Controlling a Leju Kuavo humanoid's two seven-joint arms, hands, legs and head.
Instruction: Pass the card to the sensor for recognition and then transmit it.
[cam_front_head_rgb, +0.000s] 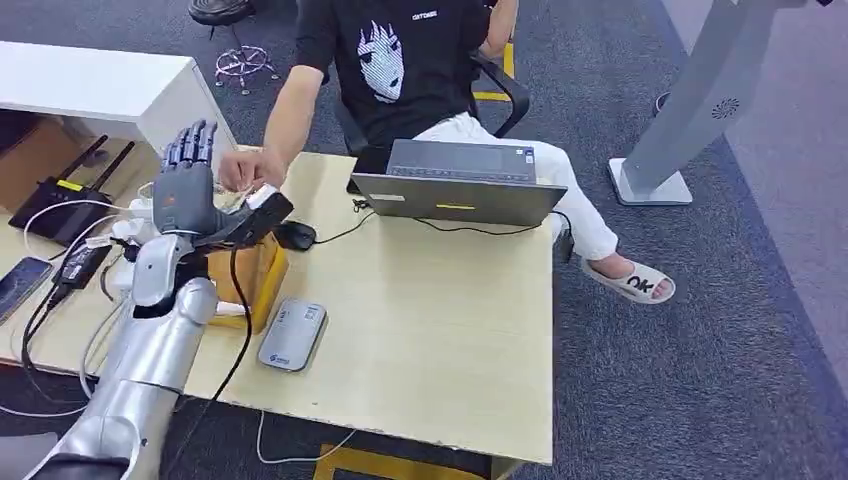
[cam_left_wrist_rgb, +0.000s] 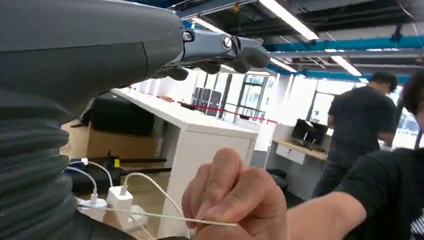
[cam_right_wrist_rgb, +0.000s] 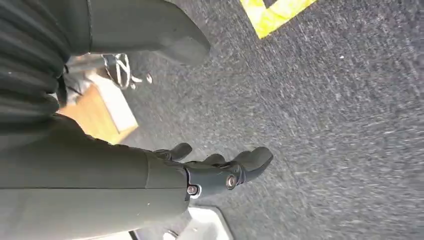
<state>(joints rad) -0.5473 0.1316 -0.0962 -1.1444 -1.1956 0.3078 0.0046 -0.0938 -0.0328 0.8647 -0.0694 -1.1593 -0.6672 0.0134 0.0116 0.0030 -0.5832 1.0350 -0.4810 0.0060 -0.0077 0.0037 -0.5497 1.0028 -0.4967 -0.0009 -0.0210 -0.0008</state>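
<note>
My left hand (cam_front_head_rgb: 188, 185) is raised above the table's left side, with the fingers straight up and apart and the thumb out to the right. A thin white card (cam_front_head_rgb: 262, 194) lies at the thumb's tip. A seated person's hand (cam_front_head_rgb: 240, 170) pinches that card. In the left wrist view the card (cam_left_wrist_rgb: 165, 216) shows edge-on in the person's fingers (cam_left_wrist_rgb: 235, 200), below my stretched fingers (cam_left_wrist_rgb: 220, 50). The grey card sensor (cam_front_head_rgb: 292, 334) lies flat on the table in front of my arm. My right hand (cam_right_wrist_rgb: 220, 170) hangs over the carpet, holding nothing.
A yellow box (cam_front_head_rgb: 258, 280) stands under my left hand, with a black mouse (cam_front_head_rgb: 296, 236) beside it. An open laptop (cam_front_head_rgb: 460, 185) is at the table's far edge. A router (cam_front_head_rgb: 60, 205), a phone (cam_front_head_rgb: 20, 285) and cables crowd the left.
</note>
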